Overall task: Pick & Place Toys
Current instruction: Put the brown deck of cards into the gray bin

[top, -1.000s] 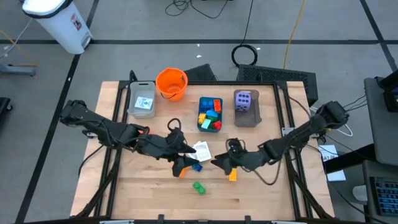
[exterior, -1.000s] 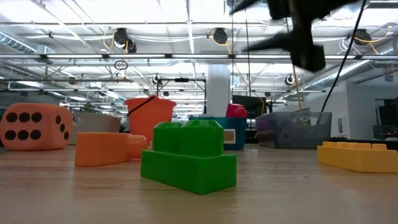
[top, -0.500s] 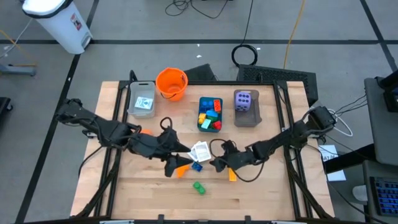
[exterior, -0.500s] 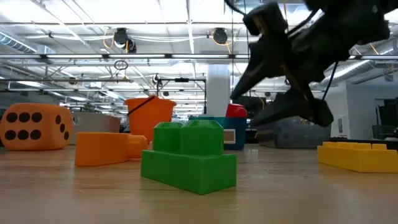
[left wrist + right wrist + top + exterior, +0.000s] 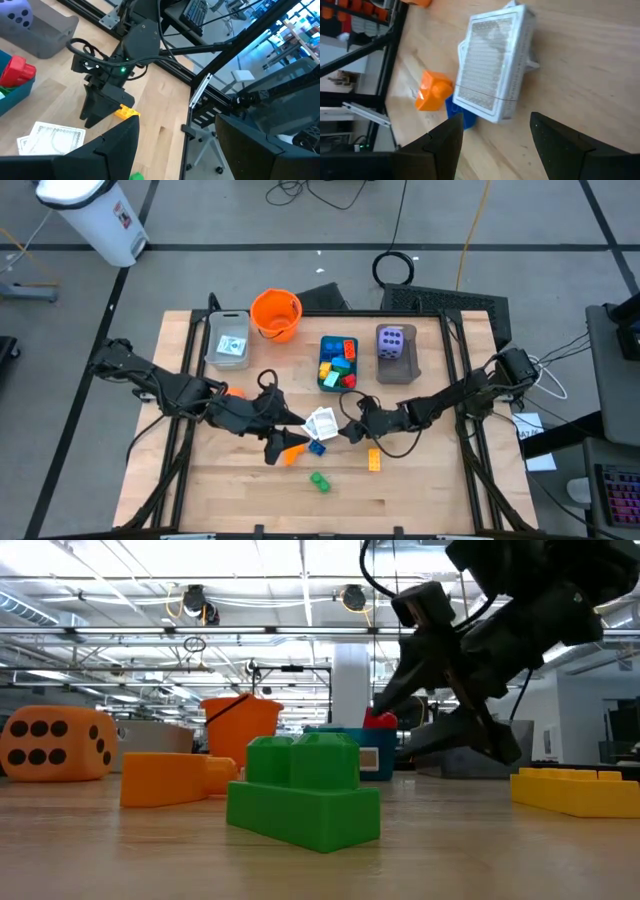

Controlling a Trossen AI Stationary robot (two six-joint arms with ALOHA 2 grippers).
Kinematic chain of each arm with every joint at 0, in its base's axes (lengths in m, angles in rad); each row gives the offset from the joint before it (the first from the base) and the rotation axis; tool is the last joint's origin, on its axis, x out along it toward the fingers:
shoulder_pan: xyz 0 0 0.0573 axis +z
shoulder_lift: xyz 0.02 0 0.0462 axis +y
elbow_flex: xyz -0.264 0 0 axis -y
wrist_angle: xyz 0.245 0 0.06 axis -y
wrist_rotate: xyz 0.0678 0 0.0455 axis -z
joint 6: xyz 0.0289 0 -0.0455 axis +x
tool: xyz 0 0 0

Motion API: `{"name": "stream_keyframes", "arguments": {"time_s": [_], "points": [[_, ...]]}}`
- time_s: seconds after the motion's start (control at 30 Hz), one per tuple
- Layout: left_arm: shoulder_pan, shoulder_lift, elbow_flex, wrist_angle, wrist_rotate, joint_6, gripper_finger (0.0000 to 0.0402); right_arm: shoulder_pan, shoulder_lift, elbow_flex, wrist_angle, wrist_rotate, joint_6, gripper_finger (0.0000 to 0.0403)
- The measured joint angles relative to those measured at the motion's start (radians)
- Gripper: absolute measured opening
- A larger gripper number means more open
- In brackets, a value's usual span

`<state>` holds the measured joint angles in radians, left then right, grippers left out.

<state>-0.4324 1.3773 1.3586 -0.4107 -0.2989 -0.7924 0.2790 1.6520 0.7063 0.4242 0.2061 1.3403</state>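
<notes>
A stack of white printed cards (image 5: 322, 422) (image 5: 495, 70) lies flat on the table's middle. My right gripper (image 5: 350, 430) (image 5: 495, 137) is open, low over the wood just right of the cards, pointing at them. An orange brick (image 5: 293, 450) (image 5: 434, 90) and a blue brick (image 5: 317, 447) rest just in front of the cards. My left gripper (image 5: 280, 445) (image 5: 175, 145) hangs open, high above the orange brick. A yellow brick (image 5: 374, 459) (image 5: 575, 790) and a green brick (image 5: 319, 481) (image 5: 300, 790) sit nearer the front edge. The orange die (image 5: 55, 743) stands at the left, mostly under my left arm.
Along the far side stand an orange bucket (image 5: 276, 315), a clear tray (image 5: 228, 340) with a card, a teal tray (image 5: 338, 365) of bricks and a grey tray (image 5: 398, 368) holding the purple die (image 5: 395, 343). Bare wood lies along the table's front edge.
My right gripper has come down and moved off the yellow brick toward the white cards, rolling somewhat; its fingers stay apart. My left gripper has drawn back a little toward the table's left edge. No toy has moved.
</notes>
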Motion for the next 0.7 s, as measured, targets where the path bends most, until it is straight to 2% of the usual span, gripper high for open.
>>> {"name": "stream_keyframes", "arguments": {"time_s": [0.43,0.7], "points": [[0.006,0.000,0.000,-0.002,-0.017,0.001,0.0271,-0.033,0.024,-0.032,0.075,-0.057,0.023,0.0221],[0.006,0.000,0.000,-0.004,-0.017,-0.002,0.0271,-0.037,0.106,-0.030,0.235,-0.081,0.045,0.0221]]}}
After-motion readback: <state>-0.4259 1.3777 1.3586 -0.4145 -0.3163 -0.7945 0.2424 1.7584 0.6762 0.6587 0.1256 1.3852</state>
